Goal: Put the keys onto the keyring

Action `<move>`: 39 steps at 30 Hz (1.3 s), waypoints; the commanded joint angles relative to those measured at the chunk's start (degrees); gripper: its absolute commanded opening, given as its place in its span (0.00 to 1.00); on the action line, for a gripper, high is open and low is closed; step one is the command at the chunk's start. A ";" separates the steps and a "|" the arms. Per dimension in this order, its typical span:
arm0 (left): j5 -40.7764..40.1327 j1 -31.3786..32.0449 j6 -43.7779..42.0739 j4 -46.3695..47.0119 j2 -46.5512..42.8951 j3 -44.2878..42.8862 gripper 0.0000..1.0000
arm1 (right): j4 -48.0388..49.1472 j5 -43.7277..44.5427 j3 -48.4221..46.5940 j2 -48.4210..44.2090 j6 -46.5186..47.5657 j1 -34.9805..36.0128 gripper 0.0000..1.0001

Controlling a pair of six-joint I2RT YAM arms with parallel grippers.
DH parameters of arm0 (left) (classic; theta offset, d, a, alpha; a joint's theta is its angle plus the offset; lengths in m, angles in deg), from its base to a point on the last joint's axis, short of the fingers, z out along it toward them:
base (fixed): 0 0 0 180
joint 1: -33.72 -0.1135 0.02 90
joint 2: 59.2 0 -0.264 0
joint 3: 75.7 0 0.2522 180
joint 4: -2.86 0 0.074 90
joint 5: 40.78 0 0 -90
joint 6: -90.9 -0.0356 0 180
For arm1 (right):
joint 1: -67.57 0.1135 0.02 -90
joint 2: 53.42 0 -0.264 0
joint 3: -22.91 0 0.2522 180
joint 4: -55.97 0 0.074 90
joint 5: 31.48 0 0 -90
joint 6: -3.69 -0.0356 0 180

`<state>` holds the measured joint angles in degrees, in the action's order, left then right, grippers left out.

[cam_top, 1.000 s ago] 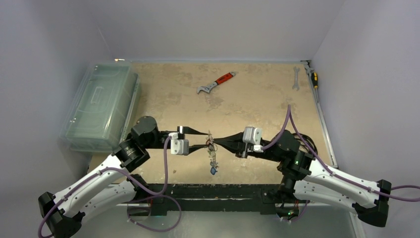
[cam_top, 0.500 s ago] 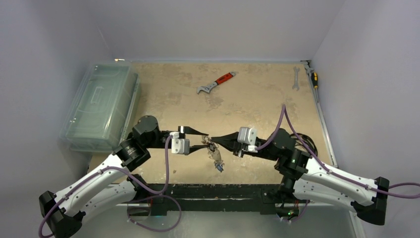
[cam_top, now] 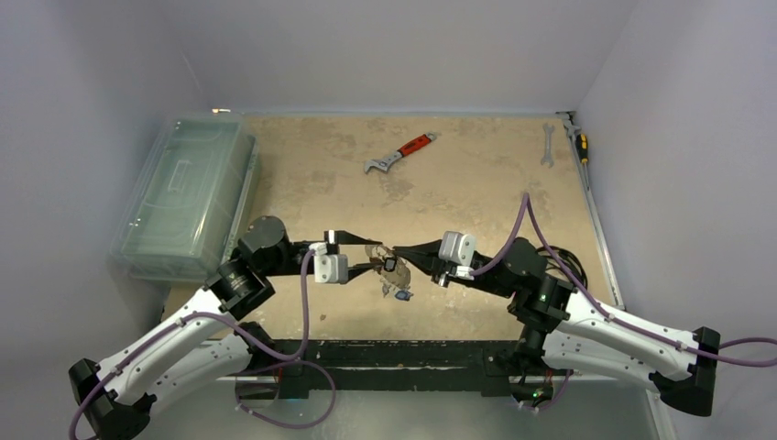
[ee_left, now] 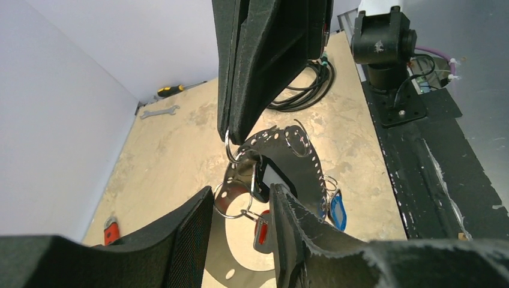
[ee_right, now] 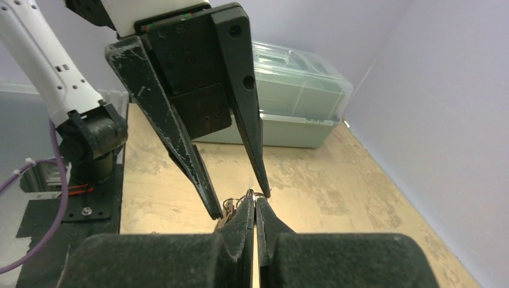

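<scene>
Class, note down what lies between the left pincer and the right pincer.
The keyring with its keys, gripped by the shut right pincer, at the tips of the open left pincer; clearest in the left wrist view.

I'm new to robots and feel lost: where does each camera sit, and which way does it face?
Top external: high behind the bases, looking down at the table; both arms show whole, left gripper and right gripper meeting at the keyring.
Left wrist: on the left arm, looking past its own open fingers toward the right arm's base.
Right wrist: on the right arm, looking over its own shut fingers toward the clear box.
Shared: the wrist views face each other, each showing the other's gripper.
</scene>
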<state>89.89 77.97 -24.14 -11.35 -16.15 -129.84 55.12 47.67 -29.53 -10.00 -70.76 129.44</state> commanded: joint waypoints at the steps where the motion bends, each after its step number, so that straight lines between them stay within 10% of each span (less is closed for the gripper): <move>1: -1.99 -0.39 1.35 3.27 -1.85 -0.15 0.39 | 5.00 5.19 -3.24 -0.60 1.08 -0.17 0.00; 13: 7.43 -0.48 2.46 3.22 0.40 -0.53 0.24 | 5.02 6.90 -3.78 -0.85 1.22 -0.17 0.00; 39: 0.73 -0.43 -3.08 -1.45 1.10 1.31 0.49 | 4.19 0.57 -4.29 -3.59 0.19 -0.17 0.00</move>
<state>90.96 77.93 -24.09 -9.84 -15.74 -129.76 55.01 49.96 -30.07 -11.94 -70.37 129.39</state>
